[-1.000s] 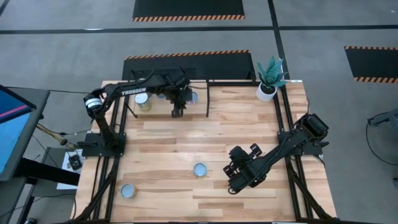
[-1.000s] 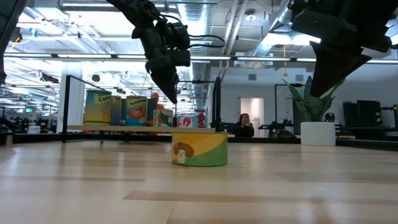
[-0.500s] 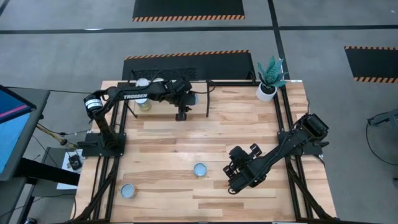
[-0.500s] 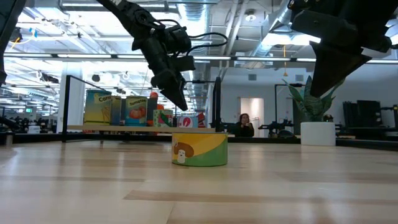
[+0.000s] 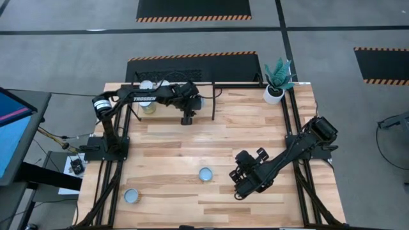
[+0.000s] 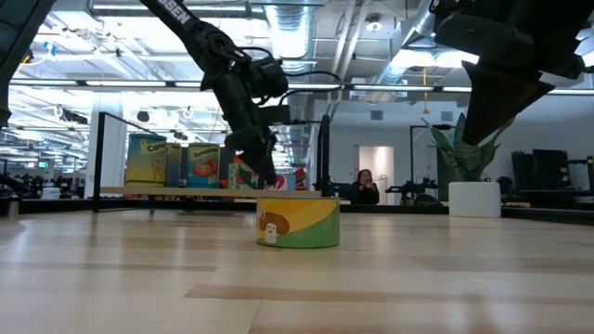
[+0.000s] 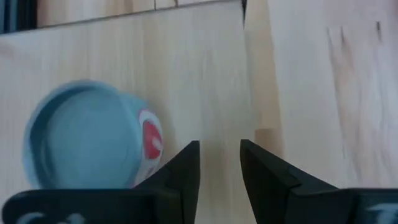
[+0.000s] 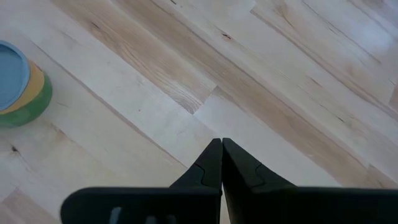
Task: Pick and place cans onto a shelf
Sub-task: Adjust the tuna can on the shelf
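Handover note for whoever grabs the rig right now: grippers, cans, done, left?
Left gripper: open, empty, at the shelf, beside a red-labelled can.
Right gripper: shut, empty, low over the table's near right.
Done: several cans on the shelf.
Left: two cans on the table, the green-and-yellow can mid-table and the corner can near left.
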